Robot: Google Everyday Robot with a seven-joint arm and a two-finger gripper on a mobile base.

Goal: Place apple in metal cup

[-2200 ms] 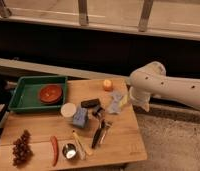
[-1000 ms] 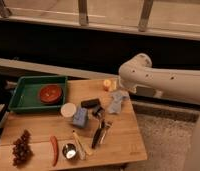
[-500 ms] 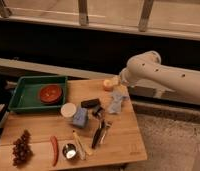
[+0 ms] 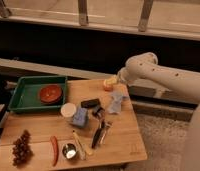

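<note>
The apple (image 4: 108, 84) is a small orange-yellow fruit at the far right edge of the wooden table (image 4: 123, 145). My gripper (image 4: 116, 81) is at the end of the white arm (image 4: 158, 77), which reaches in from the right. The gripper is high above the table near the apple, on its right side. The metal cup (image 4: 69, 150) is a small shiny steel cup near the table's front edge, far from the apple and the gripper.
A green tray (image 4: 23, 92) at the left holds a red-brown bowl (image 4: 50, 93). A white cup (image 4: 68, 109), blue objects (image 4: 80, 118), a blue cloth (image 4: 115, 102), a black block (image 4: 90, 103), utensils (image 4: 100, 133), a red chili (image 4: 54, 150) and grapes (image 4: 22, 148) lie about.
The arm has swung left across the table's far right side and its gripper has come near the apple, high above the table. The objects on the table have not moved.
</note>
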